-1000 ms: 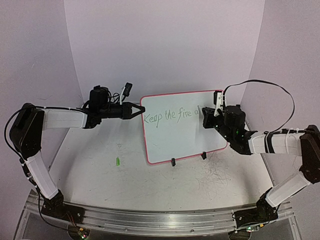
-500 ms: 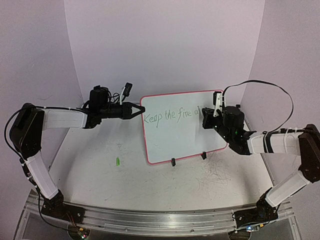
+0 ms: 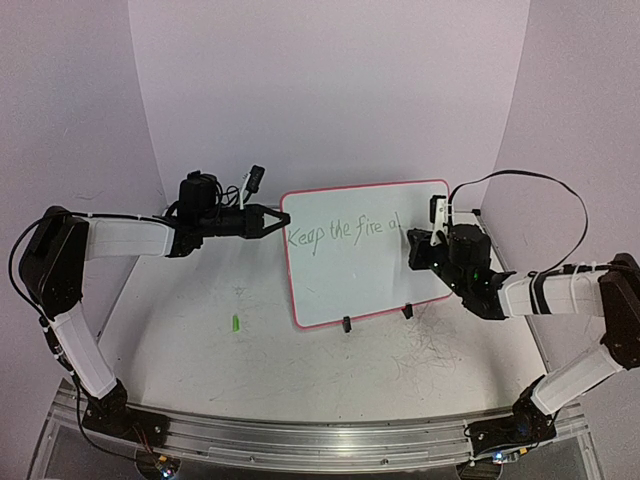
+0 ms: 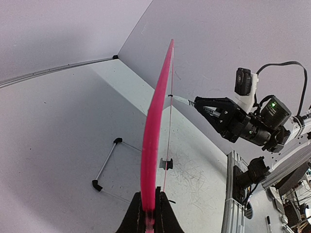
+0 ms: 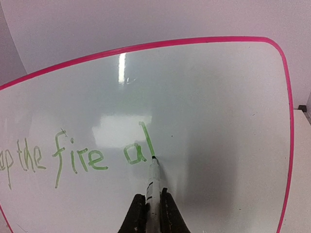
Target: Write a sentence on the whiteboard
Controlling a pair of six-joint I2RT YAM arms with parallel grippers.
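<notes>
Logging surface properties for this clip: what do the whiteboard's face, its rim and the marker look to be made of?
Face of the whiteboard: smooth glossy white, likely a coated sheet; it mirrors a light as bright patches. Its rim: thin pink-red edging, probably plastic, judging by uniform colour and rounded corner. The marker: white barrel, apparently plastic, with a dark tip; finish unclear.

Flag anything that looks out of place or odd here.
A small green piece, possibly a marker cap, lies loose on the table, apart from the whiteboard. Dark scribbles mark the table in front of the whiteboard.
</notes>
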